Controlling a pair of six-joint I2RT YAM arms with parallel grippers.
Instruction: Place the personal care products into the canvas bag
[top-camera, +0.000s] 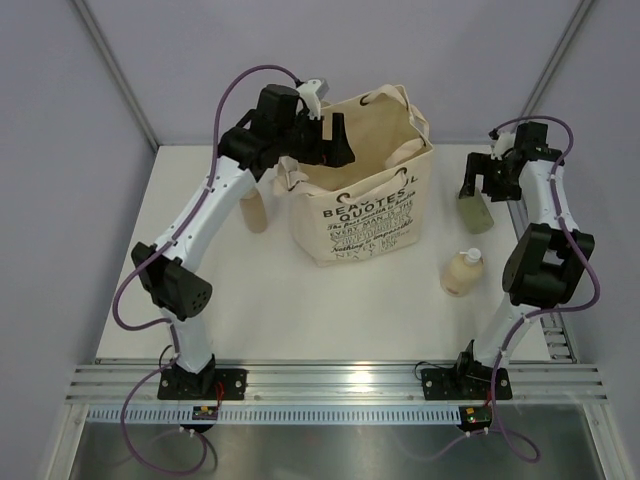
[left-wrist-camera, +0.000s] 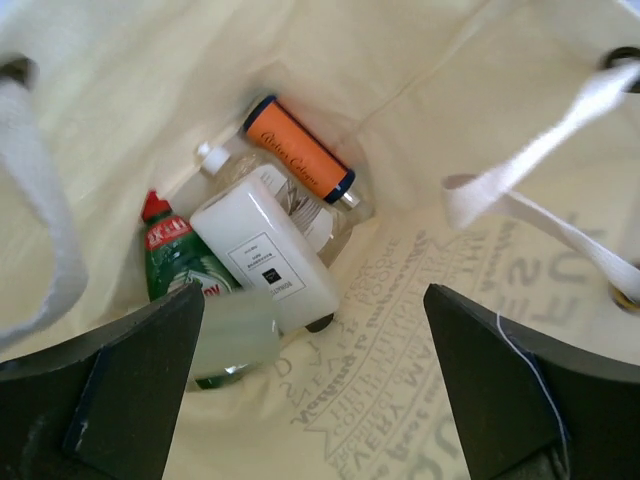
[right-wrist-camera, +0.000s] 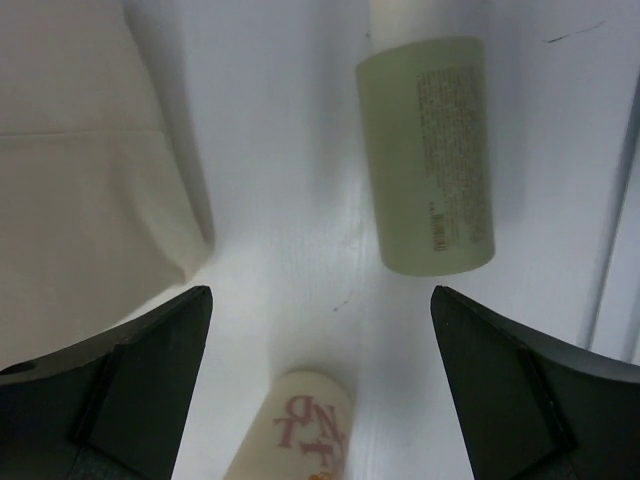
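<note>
The top camera shows you a white table (top-camera: 300, 310) inside grey walls (top-camera: 60, 150), with a slotted rail (top-camera: 330, 385) along the near edge. The canvas bag (top-camera: 365, 190) stands upright mid-table, and the left gripper (top-camera: 338, 135) hangs over its mouth. A beige bottle (top-camera: 254, 210) sits just left of the bag. The right gripper (top-camera: 483, 188) hovers over a sage-green tube (top-camera: 476, 214) near the right edge. A cream bottle (top-camera: 461, 272) sits nearer you, and bare table lies in front of the bag.

In the left wrist view, your fingers (left-wrist-camera: 110, 390) are spread wide and grip nothing. On the bag's floor lie an orange bottle (left-wrist-camera: 300, 150), a white bottle (left-wrist-camera: 265, 260), a green bottle with red cap (left-wrist-camera: 175, 255) and a blurred pale green tube (left-wrist-camera: 235, 335).

In the right wrist view, the fingers (right-wrist-camera: 520, 390) are wide apart and empty. The sage-green tube lies flat ahead of them, and the bag's wall is at the left.
</note>
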